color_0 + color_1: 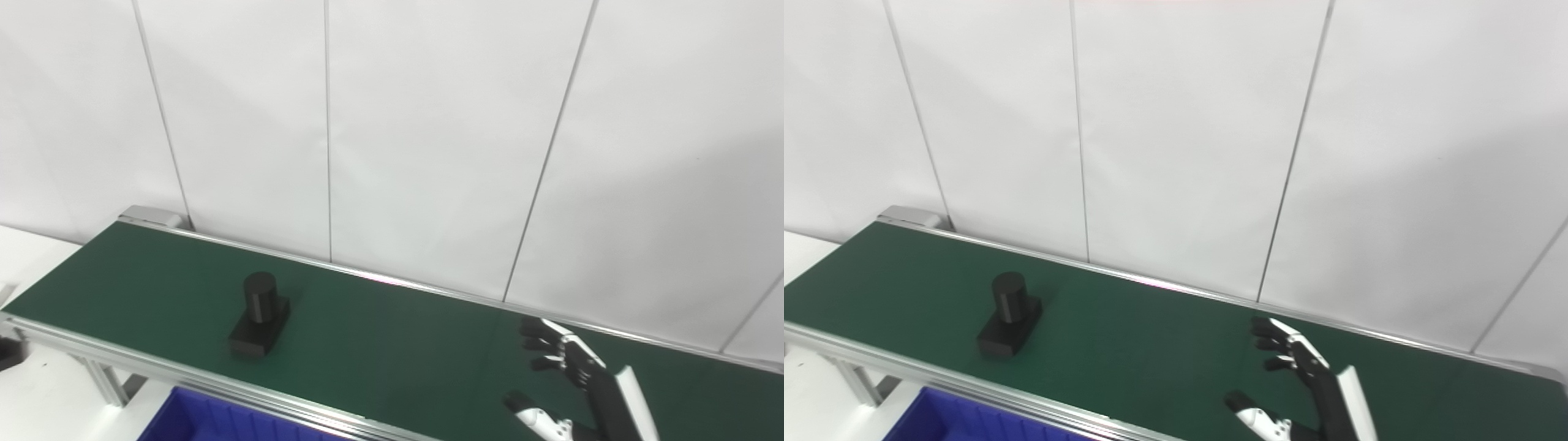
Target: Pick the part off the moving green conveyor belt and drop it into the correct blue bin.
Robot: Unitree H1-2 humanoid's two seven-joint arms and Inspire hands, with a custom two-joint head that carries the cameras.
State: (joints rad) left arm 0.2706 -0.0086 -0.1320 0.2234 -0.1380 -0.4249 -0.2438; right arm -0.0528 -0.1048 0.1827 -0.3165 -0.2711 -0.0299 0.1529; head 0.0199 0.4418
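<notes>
Part, black, an upright cylinder on a flat block, stands on the green conveyor belt well left of the right robot hand, fingers spread and empty; judged rigid, smooth, fairly light, best gripped around the cylinder.

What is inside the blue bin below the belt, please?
Only a corner of the blue bin shows, under the near rail of the belt. That part shows ribbed blue floor with no parts. The rest lies outside the picture, so its contents cannot be seen.
</notes>
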